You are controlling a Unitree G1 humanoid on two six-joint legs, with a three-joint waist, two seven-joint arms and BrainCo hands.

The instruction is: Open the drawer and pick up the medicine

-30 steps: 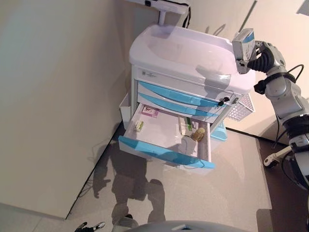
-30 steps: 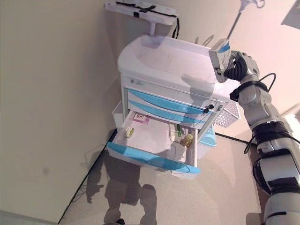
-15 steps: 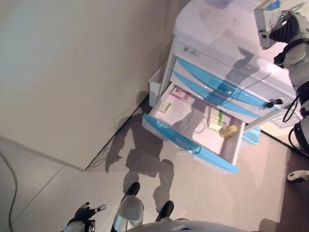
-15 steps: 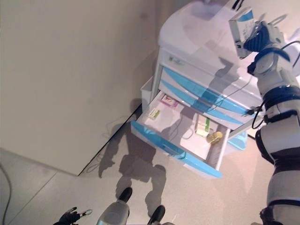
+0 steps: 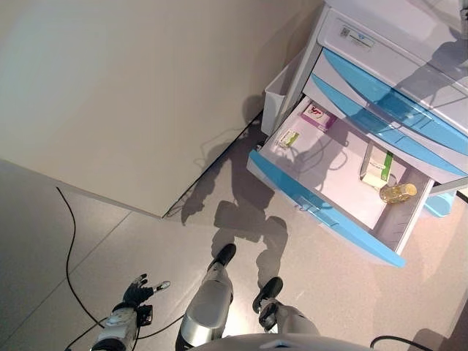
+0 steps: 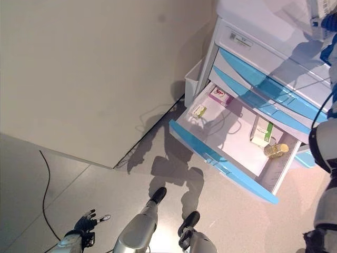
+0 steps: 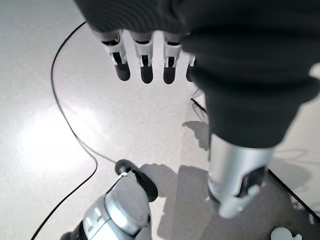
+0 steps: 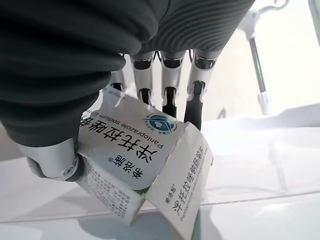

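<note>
Nearest you, your left hand [image 5: 136, 292] hangs low by the floor with its fingers [image 7: 143, 70] straight and nothing in them; it plays no part here.

Further out, the drawer [image 5: 322, 212] of the cart [image 6: 274, 50] stands pulled well out, with a small green-and-white packet [image 5: 288, 138], a pink box [image 5: 316, 116], a tall green-and-white box [image 5: 376, 167] and an amber bottle [image 5: 398, 192] lying on its side. That open drawer juts into the space in front of your legs, so stepping forward risks knocking its blue front.

Farthest off, above the cart's top at the edge of the head views, your right hand [image 8: 70, 70] is closed around the medicine box [image 8: 145, 165], with the thumb on one side and the fingertips [image 8: 194, 112] pressed over the far edge. The box is clear of the drawer and held up over the white cart top.

The danger I see is in the grip. The carton's end flap looks sprung and its wall dented, so squeezing harder may crush it, while easing off may let the smooth card slide out and drop onto the cart. The hand also sits nearly out of your head cameras' sight, so a slip could go unnoticed.
</note>
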